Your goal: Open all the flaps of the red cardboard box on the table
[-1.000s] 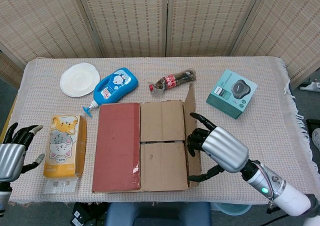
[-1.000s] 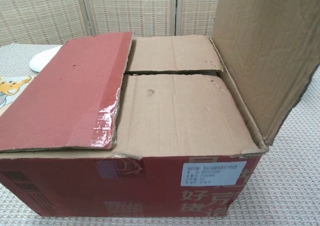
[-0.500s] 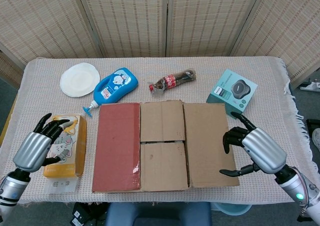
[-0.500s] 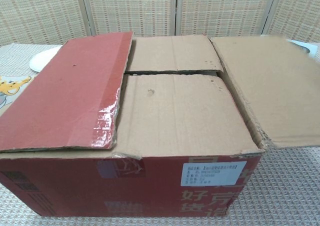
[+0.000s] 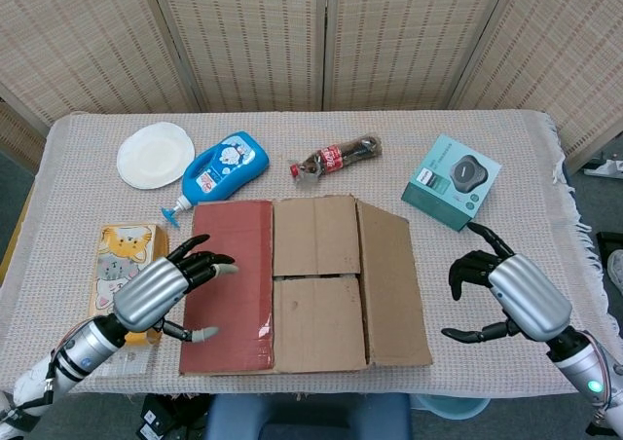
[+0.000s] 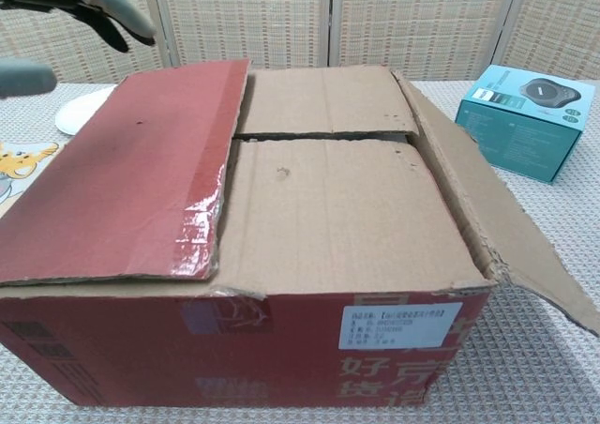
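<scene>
The red cardboard box fills the near middle of the table. Its right flap hangs folded outward and down. The red left flap lies flat over the top, and the two brown inner flaps are closed. My left hand hovers open at the left flap's outer edge, fingers spread above it. Off to the right of the box my right hand is open, holding nothing.
A yellow cat-print tissue pack lies left of the box under my left arm. Behind the box are a white plate, a blue bottle and a cola bottle. A teal box stands at the back right.
The right flap has swung from upright to folded down outside the box. My right hand let it go and drew away right. My left hand moved in over the red flap's edge.
</scene>
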Controlling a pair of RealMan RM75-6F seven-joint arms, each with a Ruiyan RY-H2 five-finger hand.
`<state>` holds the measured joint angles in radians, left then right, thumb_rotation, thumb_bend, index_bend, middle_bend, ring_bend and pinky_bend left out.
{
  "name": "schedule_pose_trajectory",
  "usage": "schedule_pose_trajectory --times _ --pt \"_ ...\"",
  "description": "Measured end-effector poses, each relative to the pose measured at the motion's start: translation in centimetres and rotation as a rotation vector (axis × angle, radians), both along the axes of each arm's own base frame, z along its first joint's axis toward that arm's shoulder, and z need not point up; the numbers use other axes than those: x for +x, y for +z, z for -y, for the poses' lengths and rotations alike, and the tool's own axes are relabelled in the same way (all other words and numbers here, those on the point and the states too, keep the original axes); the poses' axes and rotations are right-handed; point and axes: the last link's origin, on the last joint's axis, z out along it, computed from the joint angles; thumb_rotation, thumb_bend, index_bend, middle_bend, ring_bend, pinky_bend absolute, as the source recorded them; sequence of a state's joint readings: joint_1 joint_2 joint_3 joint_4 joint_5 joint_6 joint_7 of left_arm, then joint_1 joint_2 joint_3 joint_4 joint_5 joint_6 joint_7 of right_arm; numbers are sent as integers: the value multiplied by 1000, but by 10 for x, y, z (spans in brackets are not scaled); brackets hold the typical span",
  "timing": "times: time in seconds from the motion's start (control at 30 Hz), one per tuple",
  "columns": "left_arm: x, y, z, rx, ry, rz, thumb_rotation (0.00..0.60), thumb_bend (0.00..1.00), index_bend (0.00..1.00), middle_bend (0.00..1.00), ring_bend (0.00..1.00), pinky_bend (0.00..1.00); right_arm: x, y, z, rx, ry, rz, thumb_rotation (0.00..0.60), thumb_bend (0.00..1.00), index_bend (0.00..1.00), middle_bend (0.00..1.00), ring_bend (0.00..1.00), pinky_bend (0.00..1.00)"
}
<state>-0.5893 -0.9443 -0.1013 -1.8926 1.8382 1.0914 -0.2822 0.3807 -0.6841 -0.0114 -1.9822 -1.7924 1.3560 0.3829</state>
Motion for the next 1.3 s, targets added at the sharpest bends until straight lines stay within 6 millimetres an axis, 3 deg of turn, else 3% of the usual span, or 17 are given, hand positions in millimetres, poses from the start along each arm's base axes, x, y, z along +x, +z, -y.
schedule_pose_trajectory --times 0.3,0.5,1.07,1.3 --pt "42 -31 -9 -132 -120 14 105 228 243 241 240 0 -10 -3 2 8 -34 13 255 66 580 501 392 0" --pt "56 -43 -12 -143 -192 -35 100 227 253 255 244 0 -17 -4 1 10 -54 21 255 66 579 501 390 0" --pt "66 -61 -16 -67 -334 -228 93 227 305 324 277 0 -31 -7 0 16 -96 58 255 66 579 501 386 0" --pt "61 -64 -17 -31 -356 -283 94 227 381 402 347 0 -33 -7 -2 24 -102 77 255 66 579 501 388 0"
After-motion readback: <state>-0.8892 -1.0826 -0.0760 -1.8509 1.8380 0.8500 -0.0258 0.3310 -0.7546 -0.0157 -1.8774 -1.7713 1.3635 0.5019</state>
